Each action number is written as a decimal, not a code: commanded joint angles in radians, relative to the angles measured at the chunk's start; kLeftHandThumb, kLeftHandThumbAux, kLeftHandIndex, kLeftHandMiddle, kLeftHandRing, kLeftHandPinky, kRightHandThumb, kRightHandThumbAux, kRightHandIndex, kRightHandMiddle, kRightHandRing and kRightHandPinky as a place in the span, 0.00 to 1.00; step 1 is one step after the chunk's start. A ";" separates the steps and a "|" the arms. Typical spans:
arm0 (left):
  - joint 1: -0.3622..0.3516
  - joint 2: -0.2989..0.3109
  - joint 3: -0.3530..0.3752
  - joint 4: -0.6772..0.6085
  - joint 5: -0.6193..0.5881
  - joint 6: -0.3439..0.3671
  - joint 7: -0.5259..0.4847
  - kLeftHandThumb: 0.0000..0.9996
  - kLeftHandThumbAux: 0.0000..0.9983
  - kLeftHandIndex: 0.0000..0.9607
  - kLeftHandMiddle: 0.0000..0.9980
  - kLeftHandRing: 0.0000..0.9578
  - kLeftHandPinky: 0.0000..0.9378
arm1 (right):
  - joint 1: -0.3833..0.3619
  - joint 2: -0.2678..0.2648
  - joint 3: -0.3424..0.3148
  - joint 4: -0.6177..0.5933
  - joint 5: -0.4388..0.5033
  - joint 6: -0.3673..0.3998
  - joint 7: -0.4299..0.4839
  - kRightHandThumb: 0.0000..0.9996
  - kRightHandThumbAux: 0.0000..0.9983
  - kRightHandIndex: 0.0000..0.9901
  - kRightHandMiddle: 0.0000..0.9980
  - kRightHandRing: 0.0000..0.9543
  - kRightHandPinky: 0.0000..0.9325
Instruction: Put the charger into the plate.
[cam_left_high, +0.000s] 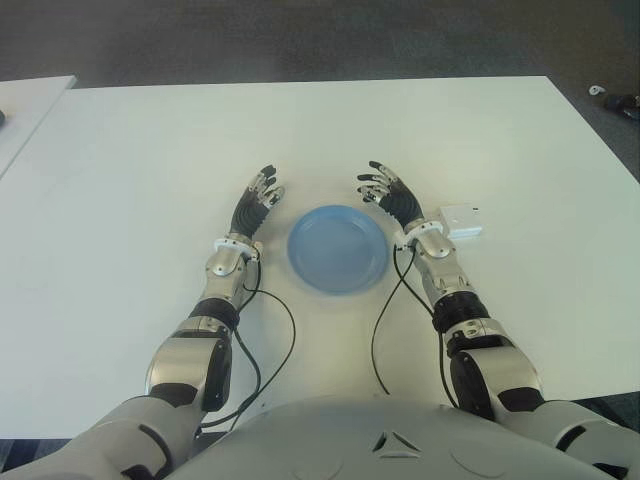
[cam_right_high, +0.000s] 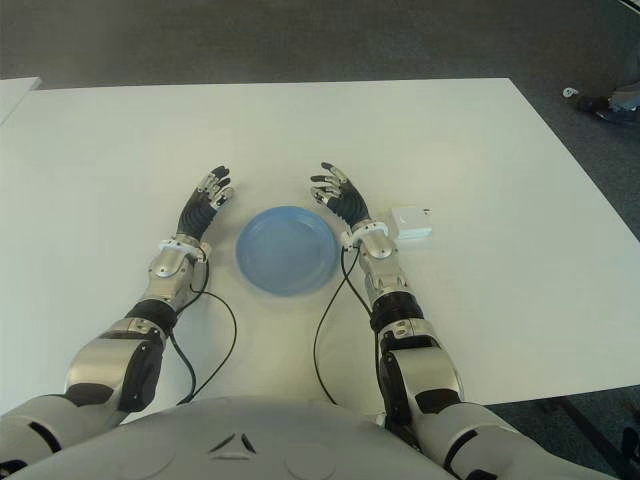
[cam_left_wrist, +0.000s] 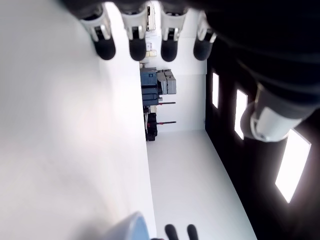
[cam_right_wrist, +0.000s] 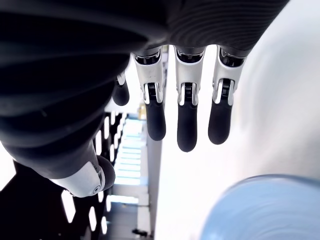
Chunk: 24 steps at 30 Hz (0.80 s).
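A round blue plate (cam_left_high: 336, 247) lies on the white table (cam_left_high: 140, 160) between my two hands, with nothing in it. The white square charger (cam_left_high: 462, 221) sits on the table just right of my right hand (cam_left_high: 390, 198), outside the plate. That hand hovers at the plate's right rim with fingers (cam_right_wrist: 184, 125) extended and holding nothing. At the plate's left side my left hand (cam_left_high: 258, 203) is likewise open, its fingers (cam_left_wrist: 136, 47) straight. The plate's edge (cam_right_wrist: 260, 210) shows in the right wrist view.
Black cables (cam_left_high: 385, 320) trail from both wrists across the table toward my body. A second white table's corner (cam_left_high: 25, 100) shows at the far left. Dark carpet lies beyond the table's far edge, with a small object (cam_left_high: 615, 98) on the floor at right.
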 joint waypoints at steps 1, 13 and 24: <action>0.023 -0.014 -0.015 0.044 0.024 0.060 0.006 0.04 0.49 0.00 0.00 0.00 0.00 | 0.034 -0.066 0.006 -0.274 0.056 0.203 0.103 0.52 0.68 0.06 0.25 0.30 0.37; 0.018 -0.023 -0.012 0.055 0.019 0.074 -0.001 0.04 0.49 0.00 0.00 0.00 0.00 | 0.019 -0.189 -0.010 -0.506 0.070 0.216 0.207 0.54 0.61 0.03 0.19 0.25 0.29; 0.016 -0.024 -0.021 0.062 0.042 0.060 0.022 0.05 0.49 0.00 0.00 0.00 0.00 | -0.042 -0.271 -0.008 -0.370 -0.035 -0.021 0.166 0.52 0.47 0.00 0.08 0.14 0.19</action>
